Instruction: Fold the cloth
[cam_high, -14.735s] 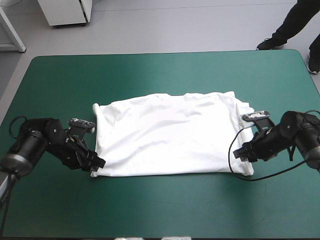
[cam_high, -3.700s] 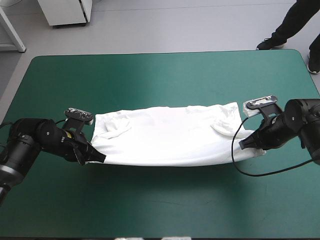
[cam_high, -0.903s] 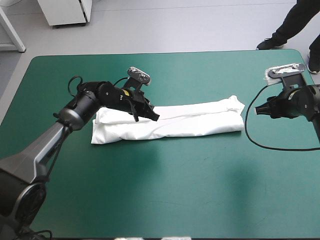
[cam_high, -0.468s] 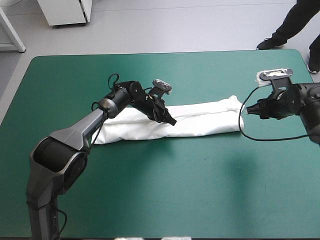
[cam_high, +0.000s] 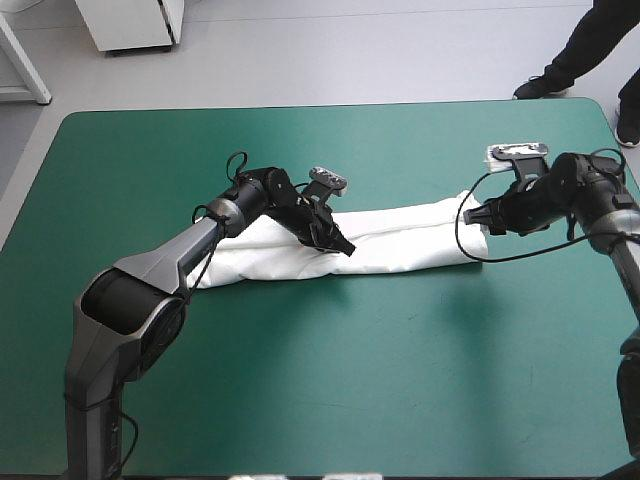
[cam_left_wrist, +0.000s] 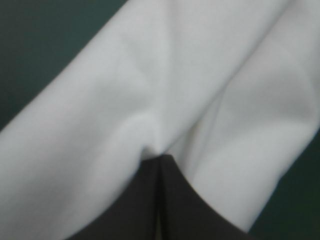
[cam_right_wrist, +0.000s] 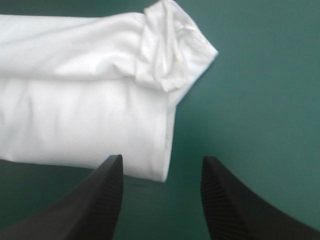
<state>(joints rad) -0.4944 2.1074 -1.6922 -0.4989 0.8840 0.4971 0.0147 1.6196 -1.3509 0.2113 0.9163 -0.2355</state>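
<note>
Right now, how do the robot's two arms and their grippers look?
The left arm has smooth grey lower links and black links near the wrist; the right arm is black near its wrist too. The left gripper and right gripper have broad black fin-shaped fingers, finely ribbed on the right one's inner faces.

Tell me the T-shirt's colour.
The T-shirt is plain white; right wrist view shows it best.

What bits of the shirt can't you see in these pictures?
- High view: the middle of the folded white short-sleeved T-shirt, hidden under the left hand.
- Left wrist view: whether the shut hand pinches cloth; its tip sinks into a crease.
- Right wrist view: the T-shirt's far end, cut off by the picture's edge.
</note>
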